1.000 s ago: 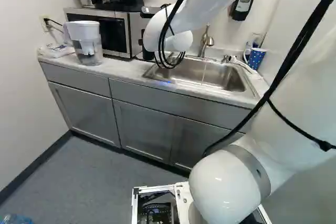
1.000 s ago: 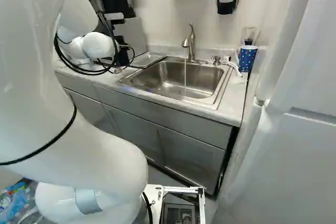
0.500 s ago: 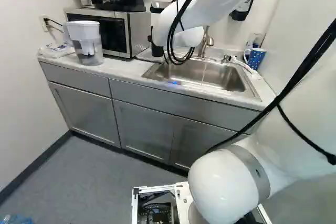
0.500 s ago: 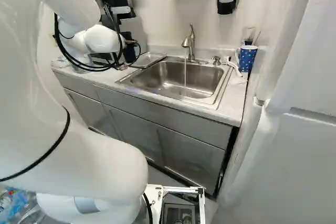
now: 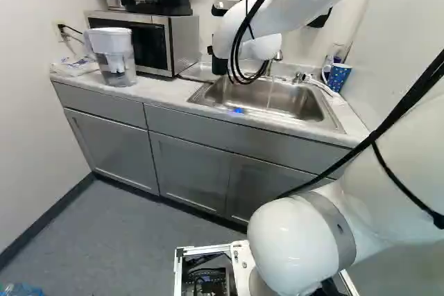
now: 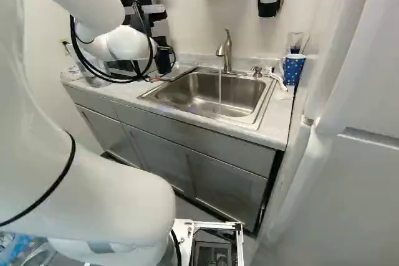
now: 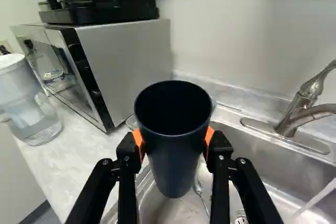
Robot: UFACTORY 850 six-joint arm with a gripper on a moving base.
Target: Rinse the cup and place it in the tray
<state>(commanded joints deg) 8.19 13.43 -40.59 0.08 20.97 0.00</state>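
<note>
Coffee maker (image 7: 118,3) and pitcher (image 7: 29,114) cropped in wrist view, inside of dark cup (image 7: 174,156) indistinct

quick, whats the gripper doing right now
Black two-finger gripper with orange pads: closed on the dark navy, tapered cup, one finger on each side.

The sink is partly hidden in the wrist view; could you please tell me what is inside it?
A metal utensil, the drain and running water show inside the sink. The dark cup hides what lies behind it.
</note>
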